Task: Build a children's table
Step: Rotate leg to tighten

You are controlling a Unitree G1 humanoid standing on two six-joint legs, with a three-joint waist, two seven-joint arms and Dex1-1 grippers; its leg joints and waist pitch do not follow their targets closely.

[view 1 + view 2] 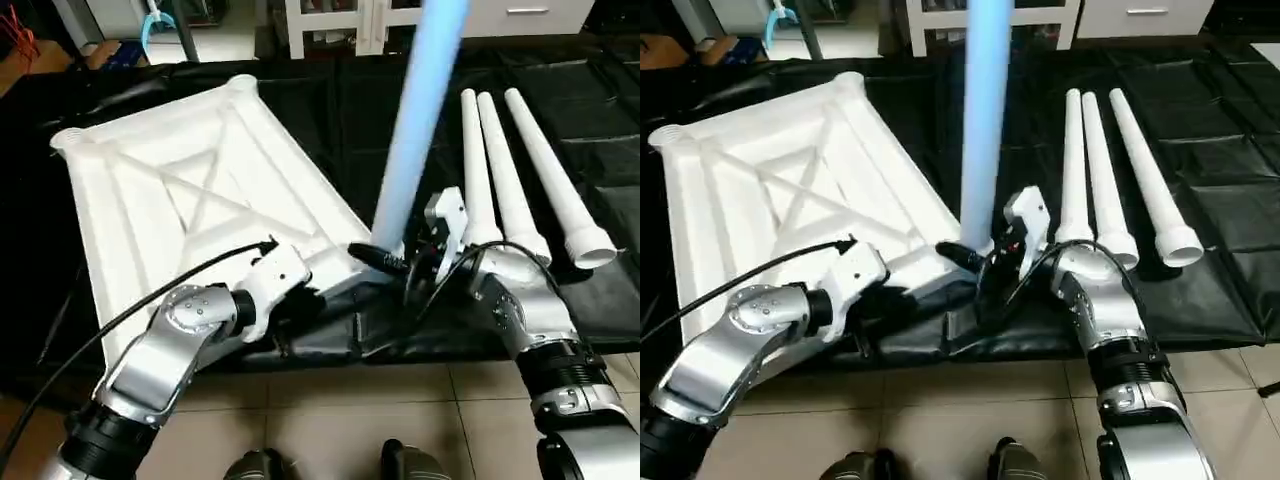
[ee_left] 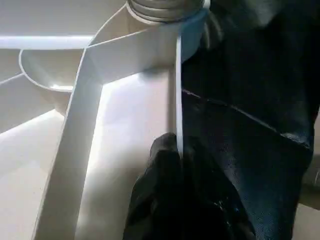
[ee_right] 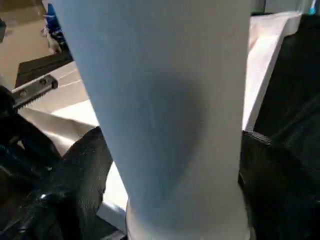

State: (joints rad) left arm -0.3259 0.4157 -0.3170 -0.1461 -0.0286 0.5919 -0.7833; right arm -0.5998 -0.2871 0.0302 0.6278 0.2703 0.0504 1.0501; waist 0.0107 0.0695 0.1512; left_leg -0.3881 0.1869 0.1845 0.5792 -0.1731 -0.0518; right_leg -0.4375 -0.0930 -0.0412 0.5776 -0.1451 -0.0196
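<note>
The tabletop is being kept upside down on the black sheet, its X-ribbed underside facing up and its long axis running from the near right corner away to the far left. One leg is being held upright in the socket at the near right corner, its long axis pointing straight up and out of the top of the head views. Three more legs are lying flat side by side on the sheet to the right, pointing away from the robot, wide ends nearest.

The left gripper is being pressed shut on the near rim of the tabletop, the thin wall being pinched between its fingers just beside the socketed corner. The right gripper is being held around the foot of the upright leg with its fingers spread wide on either side; whether the pads are actually touching the tube cannot be told.
</note>
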